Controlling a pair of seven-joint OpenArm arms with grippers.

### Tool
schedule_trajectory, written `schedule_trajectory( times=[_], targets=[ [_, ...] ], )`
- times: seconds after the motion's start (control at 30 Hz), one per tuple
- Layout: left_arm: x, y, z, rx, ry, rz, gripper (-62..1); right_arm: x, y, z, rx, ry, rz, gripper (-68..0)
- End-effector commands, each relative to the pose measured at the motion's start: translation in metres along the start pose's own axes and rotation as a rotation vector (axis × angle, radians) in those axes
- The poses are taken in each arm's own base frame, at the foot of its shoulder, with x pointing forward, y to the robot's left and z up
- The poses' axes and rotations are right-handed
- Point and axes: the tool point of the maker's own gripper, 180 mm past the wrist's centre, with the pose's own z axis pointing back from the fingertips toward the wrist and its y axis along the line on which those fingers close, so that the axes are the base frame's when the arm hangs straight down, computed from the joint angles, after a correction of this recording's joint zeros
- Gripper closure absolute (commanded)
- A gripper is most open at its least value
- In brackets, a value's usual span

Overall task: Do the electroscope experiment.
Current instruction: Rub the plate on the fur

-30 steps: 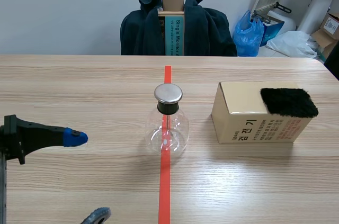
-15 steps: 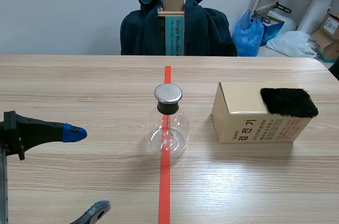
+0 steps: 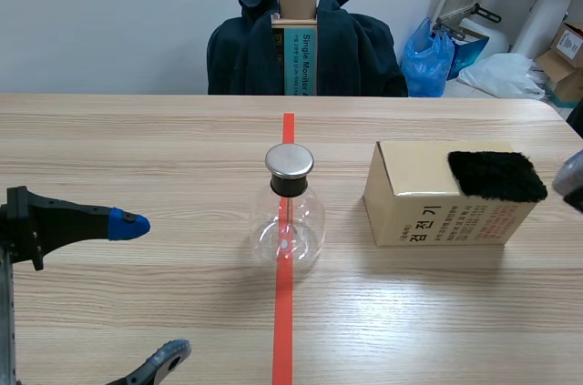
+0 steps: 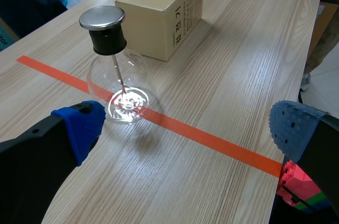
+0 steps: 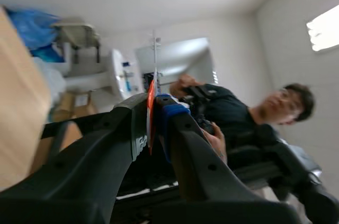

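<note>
Well, at the lower left of the frame my left gripper (image 3: 148, 292) hangs with its fingers spread wide, holding nothing. The glass flask (image 3: 289, 221) stands upright at the centre, on the red tape line. It is to the right of those open fingers and well apart from them. Right of centre sits the cardboard box (image 3: 414, 207), with the black fur pad (image 3: 496, 176) lying flat on the right end of its top. At the right edge, mid-height, only a sliver of my right gripper (image 3: 572, 182) shows, just beside that pad. Its fingers are pressed together on a thin orange-red strip (image 5: 151, 121) (what it is, I cannot tell). So my right arm is nearer the fur and my left nearer the flask. I judge the rubbing falls to the right.
</note>
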Motion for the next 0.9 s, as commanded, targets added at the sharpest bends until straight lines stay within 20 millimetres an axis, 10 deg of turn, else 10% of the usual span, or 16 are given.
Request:
schedule_trajectory(
  times=[0.0,0.4,0.87],
  targets=[
    [0.006,0.002,-0.001,0.016,-0.035,0.012,-62.3,0.006,-0.001,-0.006,-0.019,-0.03,-0.004,-0.7],
    [0.006,0.002,-0.001,0.016,-0.035,0.012,-62.3,0.011,0.084,-0.005,0.174,-0.064,-0.013,-0.6],
    [0.006,0.002,-0.001,0.016,-0.034,0.012,-62.3,0.021,0.116,0.013,0.279,-0.121,0.009,-0.7]
  ],
)
